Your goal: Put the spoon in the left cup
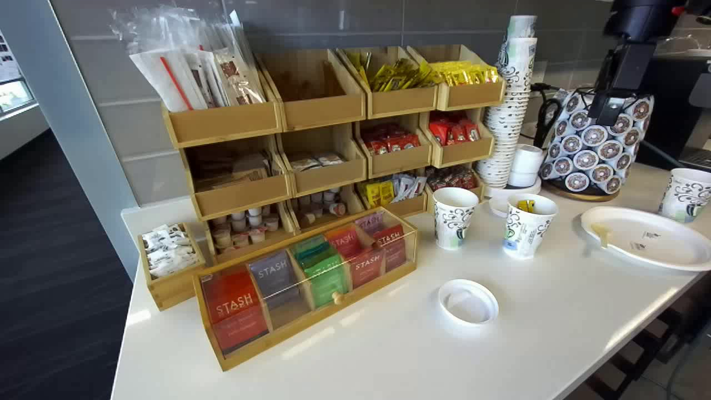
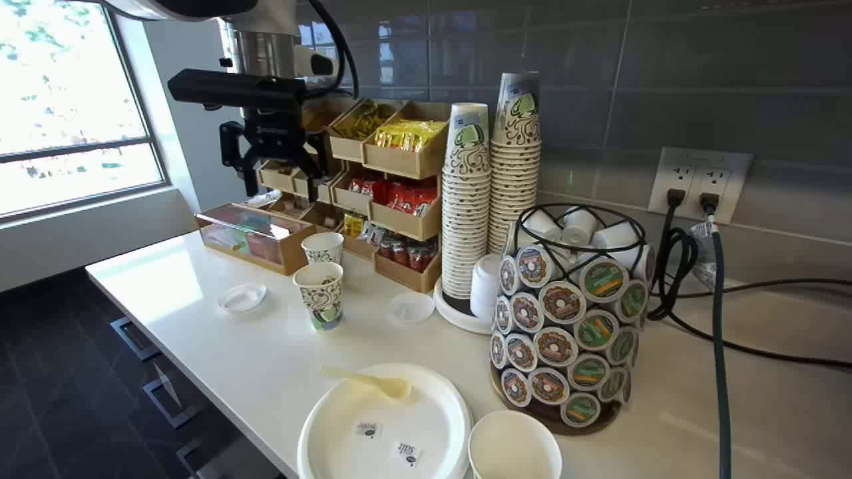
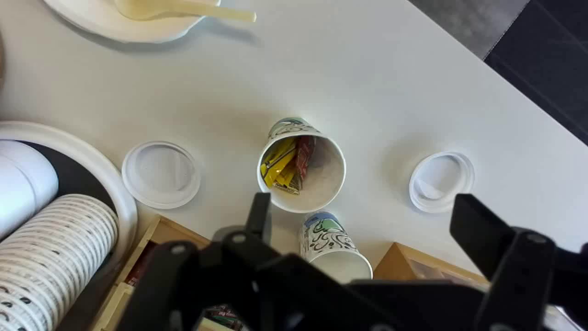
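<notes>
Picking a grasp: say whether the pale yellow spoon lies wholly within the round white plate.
No, the spoon has its handle jutting past the plate.

Arm [image 2: 269, 18]: off-white to grey casing, with a smooth black section [image 2: 200, 6] at the top of an exterior view. Below it a bare silvery cylinder [image 2: 266, 56], a small black knob [image 2: 226, 63] at its side, a pale rounded boss [image 2: 305, 60] with dark oval face opposite. Black cabling [image 2: 343, 48], slim, curved. Wide bar-shaped housing [image 2: 236, 90], also black. Gripper [image 2: 282, 189]: matte black, angular linkages [image 2: 231, 146], blocky fingers [image 2: 250, 183]. Wrist view: round grey screw heads [image 3: 536, 238] on the linkages, slightly blurred
</notes>
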Robot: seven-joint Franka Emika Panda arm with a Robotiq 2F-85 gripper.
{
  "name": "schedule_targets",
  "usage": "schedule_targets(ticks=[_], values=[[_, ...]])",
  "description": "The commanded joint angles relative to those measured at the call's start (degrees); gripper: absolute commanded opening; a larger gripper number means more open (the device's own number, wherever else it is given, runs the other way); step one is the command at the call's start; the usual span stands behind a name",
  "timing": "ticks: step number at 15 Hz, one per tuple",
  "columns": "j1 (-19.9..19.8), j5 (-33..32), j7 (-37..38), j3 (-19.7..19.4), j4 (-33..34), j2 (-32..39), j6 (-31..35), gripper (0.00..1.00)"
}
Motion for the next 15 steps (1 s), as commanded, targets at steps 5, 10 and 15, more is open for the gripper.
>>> schedule_targets(ticks=[5,10,15], values=[[-1.23,0.42,-0.33,1.12,0.1,0.13,-0.14,1.0],[-1.24,0.42,-0.33,1.12,0.1,0.13,-0.14,1.0],[-6.16,-1.24,14.24,1.33,-0.7,3.31,9.6,1.0]])
